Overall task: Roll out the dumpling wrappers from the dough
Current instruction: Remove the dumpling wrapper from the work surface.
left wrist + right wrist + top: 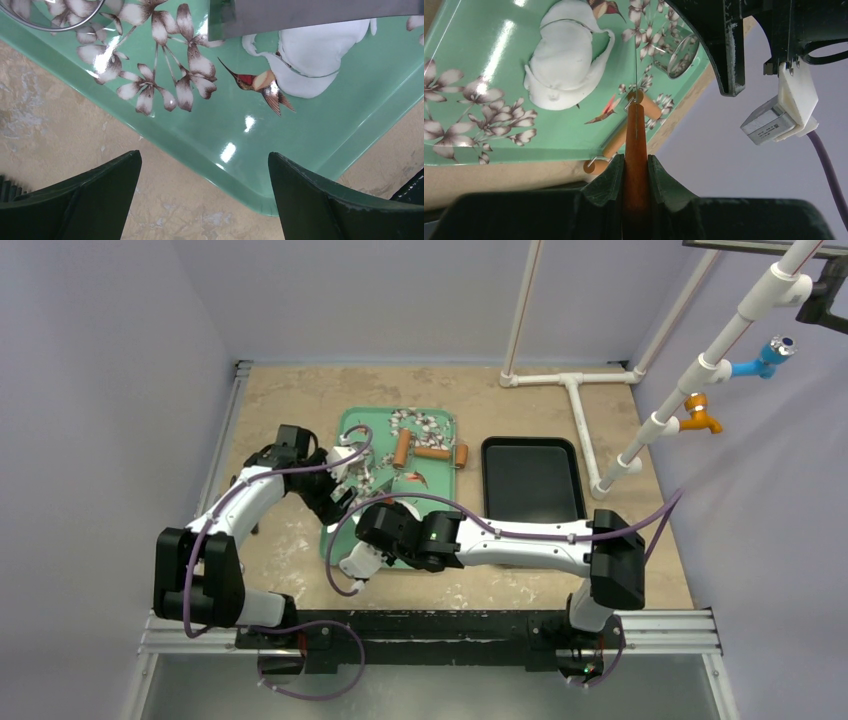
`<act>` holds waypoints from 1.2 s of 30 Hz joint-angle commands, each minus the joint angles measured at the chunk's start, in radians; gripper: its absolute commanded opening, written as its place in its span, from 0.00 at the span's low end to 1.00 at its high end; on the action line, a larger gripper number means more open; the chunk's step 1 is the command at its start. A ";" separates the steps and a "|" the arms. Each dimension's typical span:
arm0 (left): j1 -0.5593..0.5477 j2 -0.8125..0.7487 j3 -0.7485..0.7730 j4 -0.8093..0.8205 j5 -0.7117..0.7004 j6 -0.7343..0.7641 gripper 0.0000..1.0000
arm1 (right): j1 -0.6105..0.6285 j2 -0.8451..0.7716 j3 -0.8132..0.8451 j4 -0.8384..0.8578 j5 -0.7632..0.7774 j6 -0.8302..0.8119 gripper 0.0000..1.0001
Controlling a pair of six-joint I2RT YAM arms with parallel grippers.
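From above, the right arm (pixel 440 540) covers the tray's (pixel 445 485) near end. The left wrist view has a grey blade (pixel 310 15) hiding the dough's (pixel 310 60) top and the ring (pixel 55 30) cut off at the corner. The handle's (pixel 636 150) end vanishes between the right fingers (pixel 606 185).

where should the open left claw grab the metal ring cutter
Probably its thin wall, from straight above: the ring cutter sits open side up on the green tray, so the left claw can put one finger inside, one outside.

A green flowered tray (pixel 210 125), carrying a metal ring (pixel 679 55) and wooden handles (pixel 432 453), is sitting on the tan table (pixel 620 560) beside a black tray (pixel 532 480), with white pipes (pixel 575 380) behind.
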 commanded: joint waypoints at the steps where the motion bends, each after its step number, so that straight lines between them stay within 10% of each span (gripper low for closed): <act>1: 0.014 -0.003 0.037 0.004 0.015 -0.006 1.00 | -0.008 0.001 0.004 0.077 0.052 0.017 0.00; 16: 0.029 -0.014 0.044 -0.003 0.032 -0.020 1.00 | -0.009 -0.156 0.014 -0.136 -0.057 0.146 0.00; 36: 0.034 0.004 0.051 -0.011 0.053 -0.022 1.00 | -0.044 -0.185 -0.054 0.062 -0.339 0.181 0.00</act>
